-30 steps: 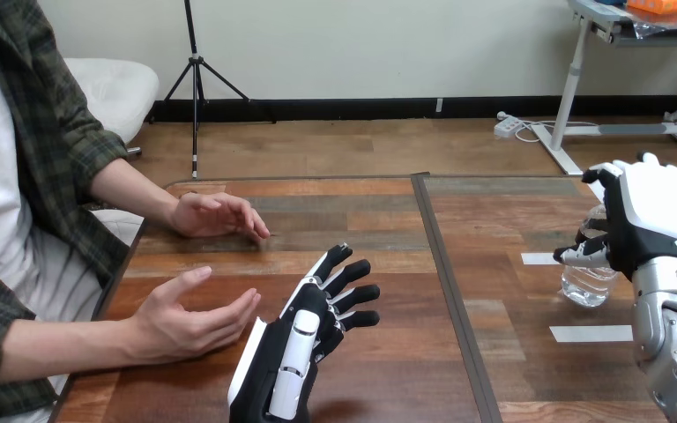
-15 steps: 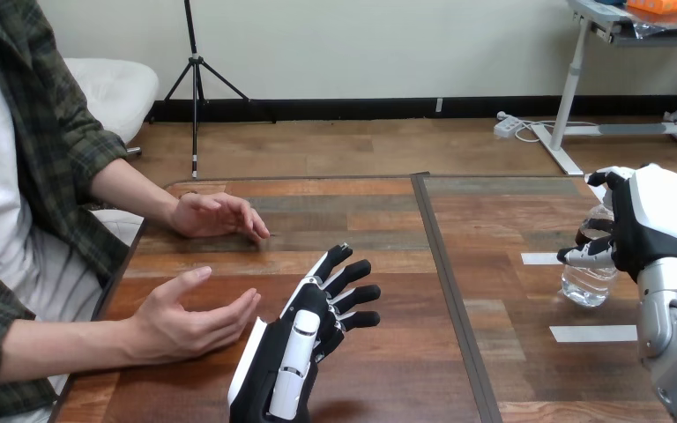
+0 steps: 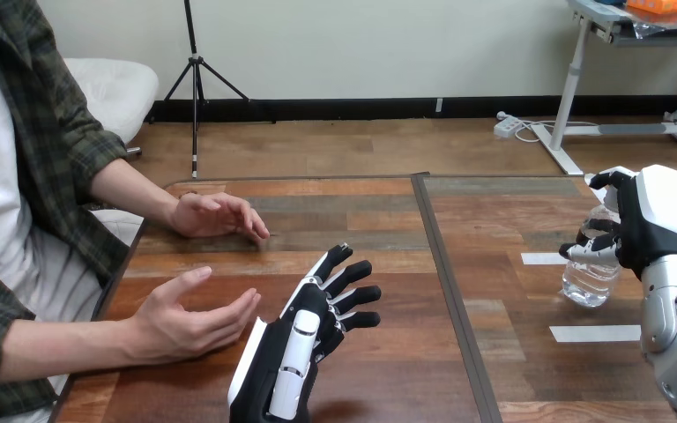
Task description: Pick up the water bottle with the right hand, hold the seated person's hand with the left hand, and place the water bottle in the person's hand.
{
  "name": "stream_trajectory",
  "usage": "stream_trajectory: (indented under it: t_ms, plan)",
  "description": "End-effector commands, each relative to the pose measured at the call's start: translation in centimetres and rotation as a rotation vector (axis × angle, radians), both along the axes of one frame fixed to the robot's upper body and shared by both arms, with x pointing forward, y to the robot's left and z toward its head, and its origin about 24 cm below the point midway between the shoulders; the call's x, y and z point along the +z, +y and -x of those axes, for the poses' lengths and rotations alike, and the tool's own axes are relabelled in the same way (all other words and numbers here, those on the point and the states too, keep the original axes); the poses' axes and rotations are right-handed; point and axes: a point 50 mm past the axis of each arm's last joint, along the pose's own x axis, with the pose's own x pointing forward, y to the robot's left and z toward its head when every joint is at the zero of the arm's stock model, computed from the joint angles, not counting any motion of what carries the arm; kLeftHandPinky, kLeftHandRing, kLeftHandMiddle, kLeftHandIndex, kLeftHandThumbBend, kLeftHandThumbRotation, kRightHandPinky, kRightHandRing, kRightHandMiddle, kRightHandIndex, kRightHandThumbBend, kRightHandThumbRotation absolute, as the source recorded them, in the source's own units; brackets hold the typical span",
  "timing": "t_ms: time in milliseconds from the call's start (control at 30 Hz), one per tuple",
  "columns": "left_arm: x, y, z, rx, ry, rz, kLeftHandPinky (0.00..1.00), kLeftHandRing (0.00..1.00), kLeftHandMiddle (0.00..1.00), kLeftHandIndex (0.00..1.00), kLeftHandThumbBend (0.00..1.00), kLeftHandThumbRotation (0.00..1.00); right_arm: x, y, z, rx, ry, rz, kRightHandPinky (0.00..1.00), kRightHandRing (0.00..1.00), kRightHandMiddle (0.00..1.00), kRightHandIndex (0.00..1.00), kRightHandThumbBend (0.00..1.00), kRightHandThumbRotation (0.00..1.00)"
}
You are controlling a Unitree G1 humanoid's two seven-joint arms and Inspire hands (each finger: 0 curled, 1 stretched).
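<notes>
The right hand [image 3: 661,216] stands at the table's right side, its white-shelled back toward the camera, with its fingers [image 3: 592,249] curled across the upper part of the water bottle [image 3: 590,280] and its thumb reaching across the bottle's near side, lower down. The bottle is clear and upright, and its base appears to rest on the wooden table [image 3: 388,370]. One white tape strip [image 3: 539,258] lies just left of this hand's thumb; a second tape strip [image 3: 594,333] lies below the bottle, nearer the robot. Left of the bottle, bare wood runs as far as the dark seam [image 3: 445,264] that splits the tabletop. The left hand [image 3: 295,348] sits low on the left panel, its fingers straight and spread, pointing up and to the right, holding nothing. Just to its left is the person's near hand [image 3: 189,322], palm open and thumb raised, close to it but apart, a narrow gap of wood showing between them. The person's far hand [image 3: 216,214] rests well beyond the left hand, close to the table's far edge. Between the left hand's fingertips and the seam the surface is unobstructed.
</notes>
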Motion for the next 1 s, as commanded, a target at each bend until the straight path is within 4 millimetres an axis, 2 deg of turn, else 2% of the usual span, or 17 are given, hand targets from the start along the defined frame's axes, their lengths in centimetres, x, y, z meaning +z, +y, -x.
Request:
stream_trajectory:
  t_ms: [0,367,967]
  plan:
    - [1.83,-0.98,-1.10,0.015,-0.086,0.061,0.71,0.80,0.86,0.91,0.47,1.00,3.03,1.03,-2.09,0.030,-0.096,-0.016,0.51,0.69,0.75,0.70,0.71,0.00]
    - [1.81,-1.01,-1.11,0.018,-0.087,0.058,0.71,0.79,0.86,0.91,0.47,1.00,3.10,1.29,-2.14,0.046,-0.109,-0.045,0.45,0.59,0.65,0.60,0.71,0.00]
    - [1.81,-1.15,-1.05,0.019,-0.084,0.060,0.71,0.80,0.86,0.91,0.46,1.00,3.04,1.39,-2.06,0.069,-0.113,-0.059,0.47,0.57,0.62,0.57,0.70,0.00]
